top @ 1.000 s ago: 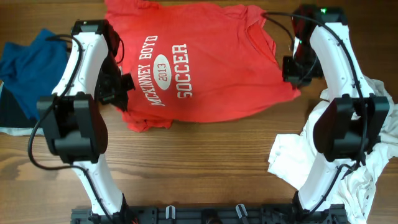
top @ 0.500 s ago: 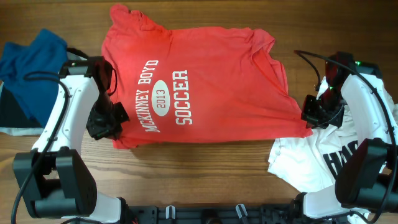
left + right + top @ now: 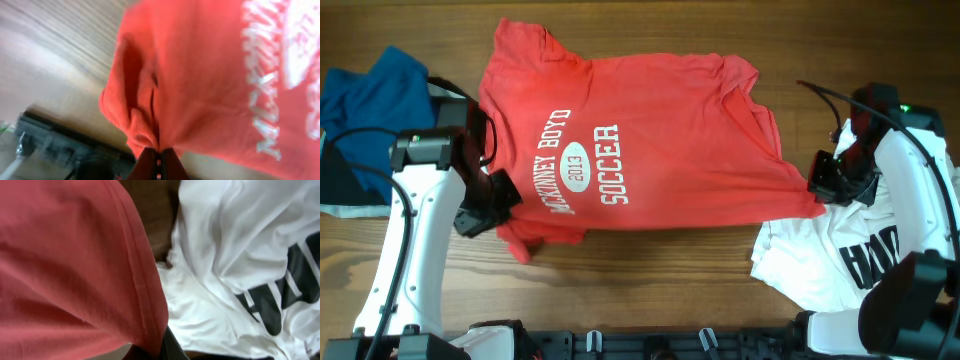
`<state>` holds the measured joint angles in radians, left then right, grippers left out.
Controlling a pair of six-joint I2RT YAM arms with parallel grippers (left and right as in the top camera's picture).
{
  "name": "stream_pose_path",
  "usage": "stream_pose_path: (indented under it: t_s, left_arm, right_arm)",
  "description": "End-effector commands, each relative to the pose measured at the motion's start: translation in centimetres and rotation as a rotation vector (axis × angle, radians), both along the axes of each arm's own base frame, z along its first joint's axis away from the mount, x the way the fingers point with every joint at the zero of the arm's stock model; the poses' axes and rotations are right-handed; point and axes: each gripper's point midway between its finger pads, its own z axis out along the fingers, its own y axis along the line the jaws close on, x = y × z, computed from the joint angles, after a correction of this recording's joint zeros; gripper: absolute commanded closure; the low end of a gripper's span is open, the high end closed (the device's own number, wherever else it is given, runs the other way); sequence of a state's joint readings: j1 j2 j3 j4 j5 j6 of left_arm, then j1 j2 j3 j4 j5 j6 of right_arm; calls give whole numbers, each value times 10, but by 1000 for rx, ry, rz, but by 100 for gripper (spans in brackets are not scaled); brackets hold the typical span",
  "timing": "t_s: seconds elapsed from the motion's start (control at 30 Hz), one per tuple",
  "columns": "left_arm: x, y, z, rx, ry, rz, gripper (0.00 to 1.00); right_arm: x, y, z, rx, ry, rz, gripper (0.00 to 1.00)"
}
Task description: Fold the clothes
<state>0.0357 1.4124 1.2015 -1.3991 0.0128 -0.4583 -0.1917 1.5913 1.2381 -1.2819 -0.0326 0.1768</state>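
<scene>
The red shirt [image 3: 650, 140] lies print-up across the middle of the surface, its near corners pinched by the left gripper [image 3: 498, 203] and the right gripper [image 3: 817, 186] (a white garment [image 3: 840, 260] lies just beside), so spreading seems in hand, and next the hem needs laying flat.

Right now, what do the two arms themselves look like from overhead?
Both the left arm and right arm have smooth white rounded shells with black joints and black wrist ends. A thin black cable loops loose along each. A small green light glows on the right arm's joint.
</scene>
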Motion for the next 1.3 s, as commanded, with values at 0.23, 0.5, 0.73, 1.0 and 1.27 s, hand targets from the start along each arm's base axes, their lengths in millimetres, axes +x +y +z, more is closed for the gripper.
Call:
stream_pose_path:
  t_s: [0.23, 0.5, 0.73, 1.0, 1.27]
  left_arm:
    - [56, 4, -8, 3, -180, 58, 96]
    - [81, 6, -12, 9, -248, 59, 96]
    - [107, 11, -24, 33, -296, 63, 96]
    - [130, 18, -33, 67, -344, 68, 96]
    - [128, 18, -40, 64, -319, 75, 96]
  right_arm:
    - [29, 10, -10, 69, -148, 76, 96]
    - [67, 4, -4, 35, -302, 102, 96]
    - [85, 0, -1, 17, -371, 107, 96]
    - [102, 7, -29, 70, -363, 137, 96]
    - [121, 22, -22, 150, -455, 164, 96]
